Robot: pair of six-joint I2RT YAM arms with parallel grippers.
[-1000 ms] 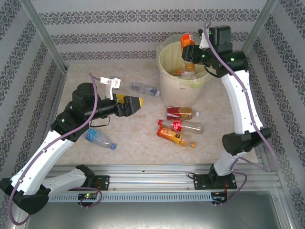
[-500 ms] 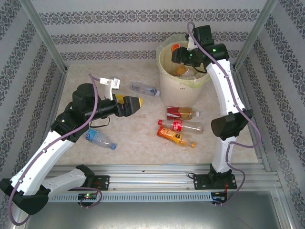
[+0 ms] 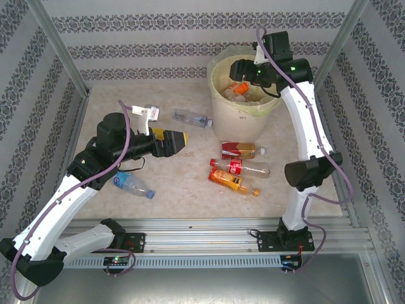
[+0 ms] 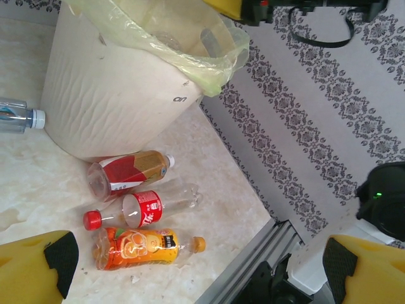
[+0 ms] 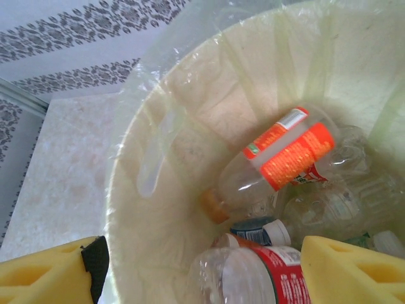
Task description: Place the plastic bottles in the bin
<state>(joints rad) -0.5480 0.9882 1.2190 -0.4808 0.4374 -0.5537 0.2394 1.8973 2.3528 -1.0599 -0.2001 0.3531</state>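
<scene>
Our right gripper (image 5: 202,278) has let go over the bin (image 5: 190,82): jaws spread, orange-labelled bottle (image 5: 285,158) below them. Drop done; next our left gripper (image 4: 202,269), gaping empty, must close on the bottles (image 4: 142,209) ahead.

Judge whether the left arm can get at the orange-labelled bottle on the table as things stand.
Probably yes: the open left gripper faces the orange-labelled bottle, with bare table between them.

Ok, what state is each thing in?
bin, upright, bottles inside
left gripper, open, empty
right gripper, open above bin
orange-label bottle, lying in bin
amber-drink bottle, on its side
red-cap bottle, on its side
orange-drink bottle, on its side
blue-label bottle, on its side
white-cap bottle, on its side
</scene>
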